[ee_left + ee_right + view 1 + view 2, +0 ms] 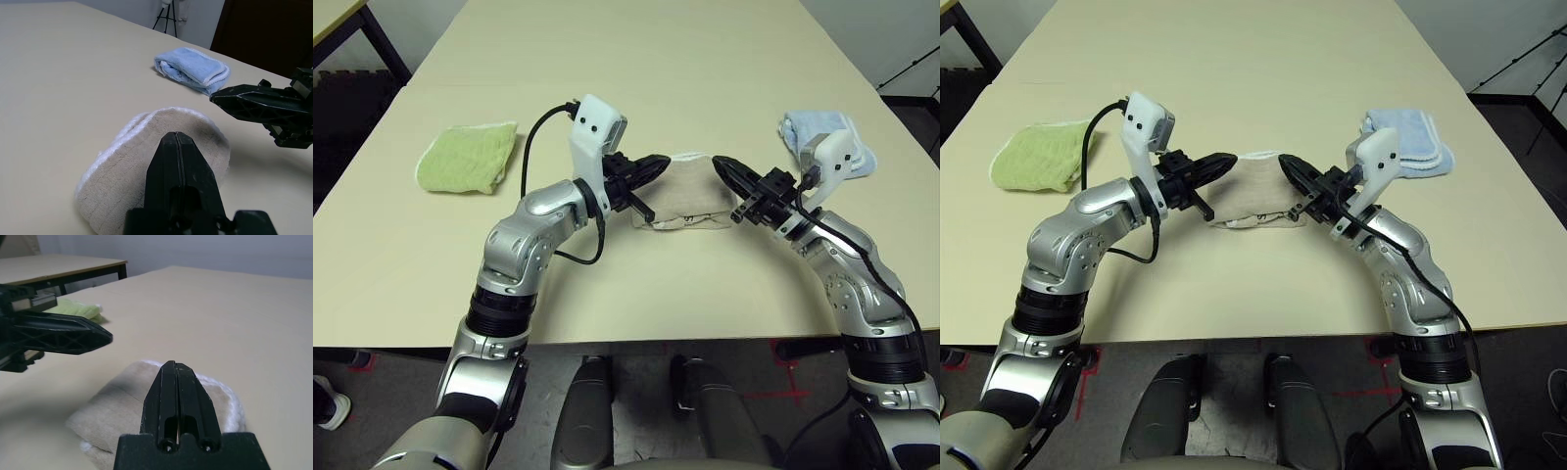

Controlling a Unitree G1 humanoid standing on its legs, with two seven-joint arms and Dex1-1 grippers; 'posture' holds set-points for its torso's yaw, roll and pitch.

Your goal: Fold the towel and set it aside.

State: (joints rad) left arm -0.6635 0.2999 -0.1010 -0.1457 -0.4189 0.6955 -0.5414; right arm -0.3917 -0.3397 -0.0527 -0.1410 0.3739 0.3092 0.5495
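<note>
The beige towel lies folded into a small bundle with white trim at the middle of the table, also seen close up as the towel. My left gripper hovers over the towel's left end, its fingers shut with no cloth between them. My right gripper is shut the same way over the right end, its tip pointing at the left one across a small gap. In the left wrist view my left gripper is pressed closed above the bundle. The right wrist view shows my right gripper closed too.
A folded light green towel lies at the left of the table. A folded light blue towel lies at the right, just behind my right wrist. The table's front edge runs well below the beige towel. A second table stands beyond.
</note>
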